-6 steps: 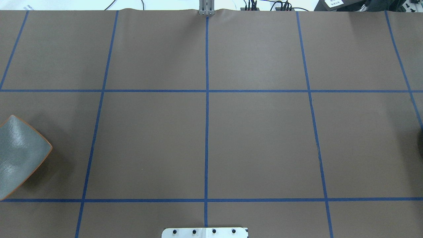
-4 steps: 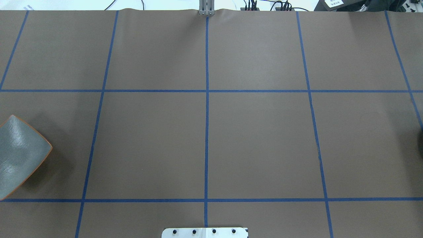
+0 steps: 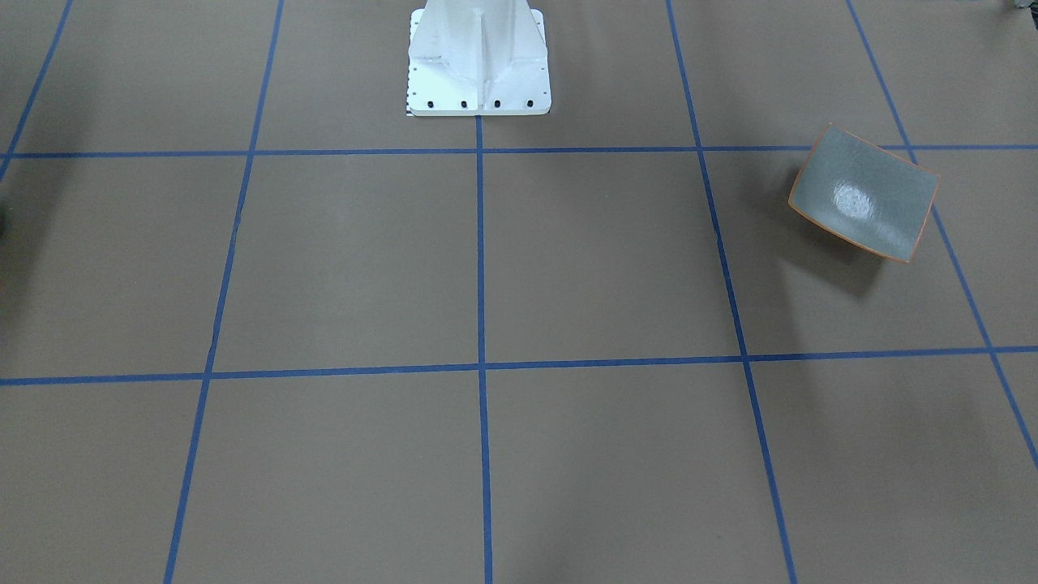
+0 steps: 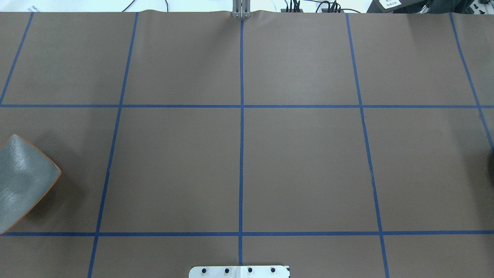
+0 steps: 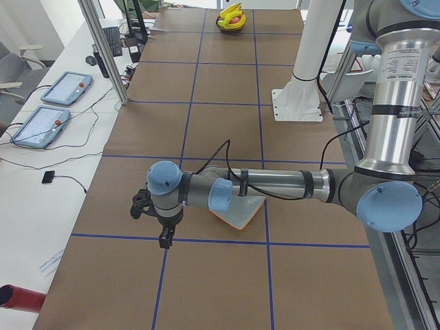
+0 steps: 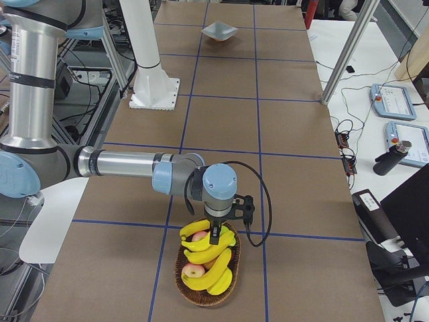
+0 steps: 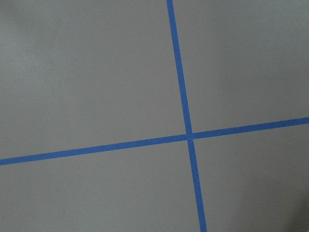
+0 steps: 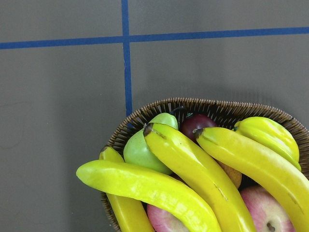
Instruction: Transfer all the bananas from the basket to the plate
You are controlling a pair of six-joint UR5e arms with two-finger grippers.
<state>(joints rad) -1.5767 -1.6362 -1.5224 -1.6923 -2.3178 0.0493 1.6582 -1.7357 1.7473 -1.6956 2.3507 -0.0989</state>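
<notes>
Bright yellow bananas [image 8: 198, 174] lie piled in a woven basket [image 8: 159, 104], together with other fruit. In the exterior right view my right gripper [image 6: 214, 236] hangs just over the bananas [image 6: 208, 255] in the basket [image 6: 204, 302]. Whether it is open or shut, I cannot tell. The grey plate [image 3: 864, 195] with an orange rim stands empty at the table's other end [image 4: 23, 181]. My left gripper [image 5: 165, 242] hovers beside the plate [image 5: 240, 214], over a tape crossing; its state I cannot tell. The far basket [image 5: 232, 20] shows small at the back in the exterior left view.
Red apples [image 8: 263, 212] and a green fruit [image 8: 145, 150] share the basket. The white robot pedestal [image 3: 478, 57] stands mid-table at the robot's edge. Blue tape lines [image 4: 241, 154] grid the brown table cover. Tablets [image 5: 65, 88] and cables lie on a side bench.
</notes>
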